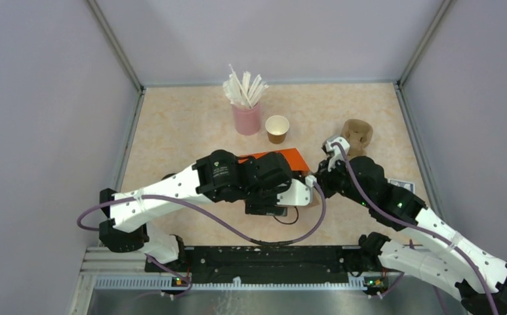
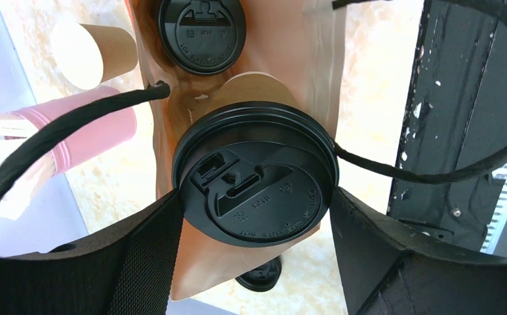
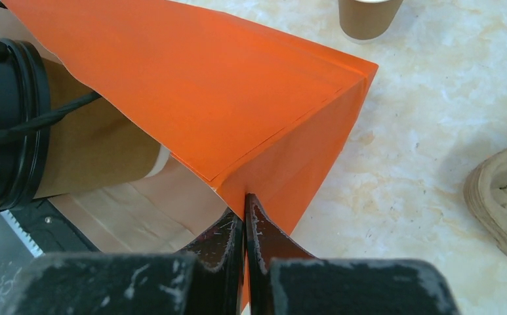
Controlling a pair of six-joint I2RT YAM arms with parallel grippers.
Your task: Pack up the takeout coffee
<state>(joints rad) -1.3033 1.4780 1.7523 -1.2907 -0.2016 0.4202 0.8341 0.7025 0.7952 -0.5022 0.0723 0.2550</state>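
**Left wrist view: cup held at the bag mouth, lid end toward me**

1. My left pincer is pinching a small brown paper cup at its round black plastic lid. One of the fingers touches the rim on each side.

2. The lid faces the wrist. The cup's long axis therefore runs straight away from the pincer, base first, into the open mouth of the orange paper bag, which is tan inside. I cannot tell whether the bag lies flat or only leans.

3. A second lidded cup sits deeper in the bag, beyond the held one and a little to one side of its axis.

4. The bag's black cord handles loop past on both sides. In the right wrist view one cord crosses the cup's wall.

5. My right pincer is pressed together on the edge of the bag's mouth. From it the cup lies off to the side, its lid end outside the bag and its base under the orange panel.

6. Well beyond the bag stand an unlidded brown paper cup, a pink cup of white straws and a tan moulded-pulp carrier.

Assessment: the left arm alone has the cup. The coming move looks like a push along that axis, beside the second cup. The crossing cord could snag the lid.
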